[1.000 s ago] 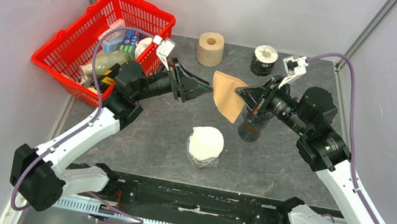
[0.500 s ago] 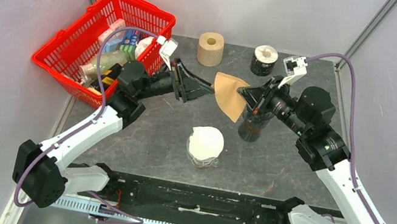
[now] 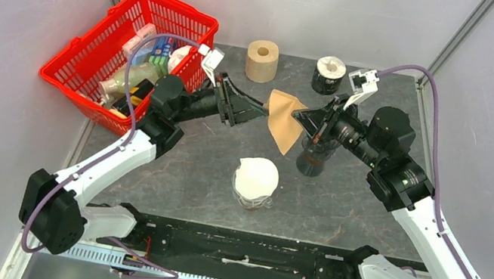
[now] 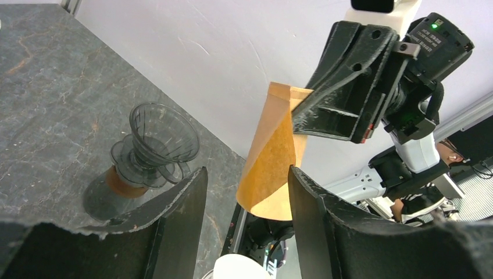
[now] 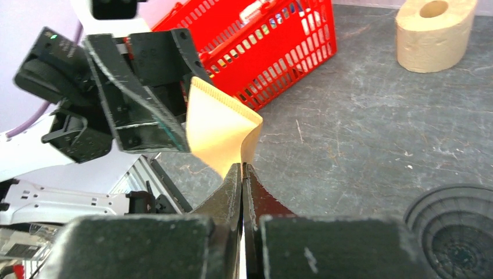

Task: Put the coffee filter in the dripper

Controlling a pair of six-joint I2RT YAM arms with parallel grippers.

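The brown paper coffee filter (image 3: 282, 120) hangs in the air above the table's middle. My right gripper (image 3: 300, 116) is shut on its right corner; the pinch shows in the right wrist view (image 5: 242, 170), with the filter (image 5: 221, 131) standing up from the tips. My left gripper (image 3: 263, 109) is open at the filter's left edge. In the left wrist view its fingers (image 4: 247, 195) flank the filter's lower edge (image 4: 273, 168) without gripping it. The dark see-through dripper (image 3: 313, 156) stands on the table under my right gripper and also shows in the left wrist view (image 4: 156, 142).
A glass with a white paper cone (image 3: 256, 179) stands in front of the filter. A red basket (image 3: 87, 69) of groceries sits at the back left. A cardboard roll (image 3: 262, 60) and a black-wrapped roll (image 3: 329, 76) stand at the back edge.
My left gripper has moved only slightly right, still at the filter's left edge. The filter has turned and looks narrower from above. My right gripper still holds it.
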